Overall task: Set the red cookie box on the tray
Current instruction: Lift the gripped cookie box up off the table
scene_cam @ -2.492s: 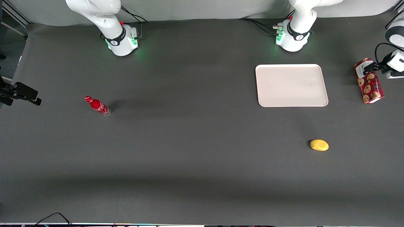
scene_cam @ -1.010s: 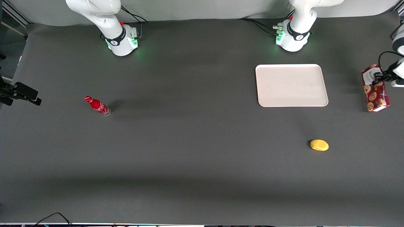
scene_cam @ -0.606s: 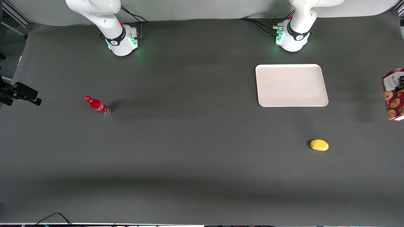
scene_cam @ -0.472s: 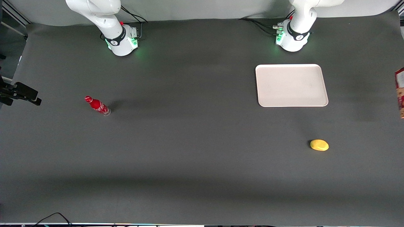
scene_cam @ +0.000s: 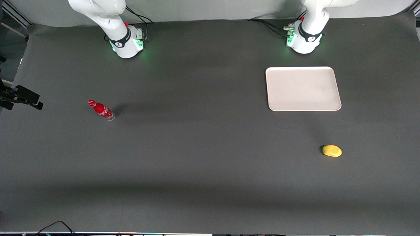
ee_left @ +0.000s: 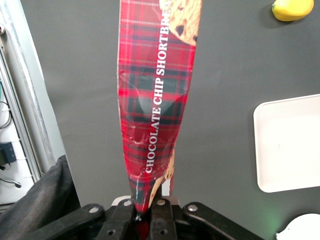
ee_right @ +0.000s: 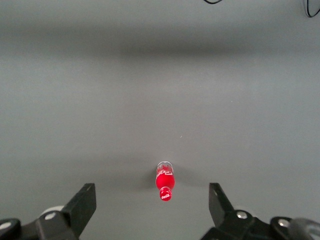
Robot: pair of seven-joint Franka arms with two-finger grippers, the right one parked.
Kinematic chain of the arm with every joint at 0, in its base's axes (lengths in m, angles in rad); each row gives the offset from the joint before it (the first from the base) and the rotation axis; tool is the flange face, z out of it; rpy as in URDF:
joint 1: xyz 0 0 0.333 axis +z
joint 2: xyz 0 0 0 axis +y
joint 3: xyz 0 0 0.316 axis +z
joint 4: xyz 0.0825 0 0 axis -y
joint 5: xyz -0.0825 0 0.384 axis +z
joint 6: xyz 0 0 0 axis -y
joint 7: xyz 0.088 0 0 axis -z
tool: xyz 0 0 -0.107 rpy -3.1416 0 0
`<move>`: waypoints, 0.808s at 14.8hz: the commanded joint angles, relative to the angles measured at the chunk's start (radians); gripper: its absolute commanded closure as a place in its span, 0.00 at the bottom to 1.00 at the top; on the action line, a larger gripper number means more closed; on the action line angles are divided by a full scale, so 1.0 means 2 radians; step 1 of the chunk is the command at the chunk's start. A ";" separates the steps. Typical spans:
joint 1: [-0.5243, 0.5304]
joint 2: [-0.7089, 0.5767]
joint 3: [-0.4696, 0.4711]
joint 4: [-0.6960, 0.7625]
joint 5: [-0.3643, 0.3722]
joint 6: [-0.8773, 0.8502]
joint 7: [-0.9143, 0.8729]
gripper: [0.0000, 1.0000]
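In the left wrist view my left gripper (ee_left: 142, 222) is shut on one end of the red cookie box (ee_left: 155, 100), a dark-red tartan carton printed with cookies, which hangs from the fingers above the dark table. The white tray (ee_left: 290, 142) shows beside the box in that view, apart from it. In the front view the tray (scene_cam: 303, 88) lies empty in front of the working arm's base, and neither the gripper nor the box shows there.
A yellow lemon-like fruit (scene_cam: 332, 150) lies nearer the front camera than the tray; it also shows in the left wrist view (ee_left: 292, 9). A red bottle (scene_cam: 101, 109) stands toward the parked arm's end of the table. A metal frame rail (ee_left: 25, 100) runs along the table edge.
The gripper has carried the cookie box up and sideways, away from the tray, until both left the front view at the working arm's end of the table.
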State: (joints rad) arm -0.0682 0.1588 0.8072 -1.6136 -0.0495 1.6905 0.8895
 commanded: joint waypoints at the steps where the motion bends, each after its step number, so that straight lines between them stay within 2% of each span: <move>1: -0.006 0.000 -0.031 0.006 0.009 -0.034 -0.067 1.00; 7: -0.016 -0.026 -0.131 -0.005 0.024 -0.055 -0.205 1.00; 9: -0.016 -0.067 -0.173 -0.062 0.030 -0.042 -0.266 1.00; 10: -0.016 -0.090 -0.192 -0.091 0.045 -0.026 -0.299 1.00; 12: -0.015 -0.130 -0.215 -0.155 0.053 0.007 -0.348 1.00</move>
State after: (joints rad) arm -0.0941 0.0730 0.4399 -1.7094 0.0100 1.6166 0.3361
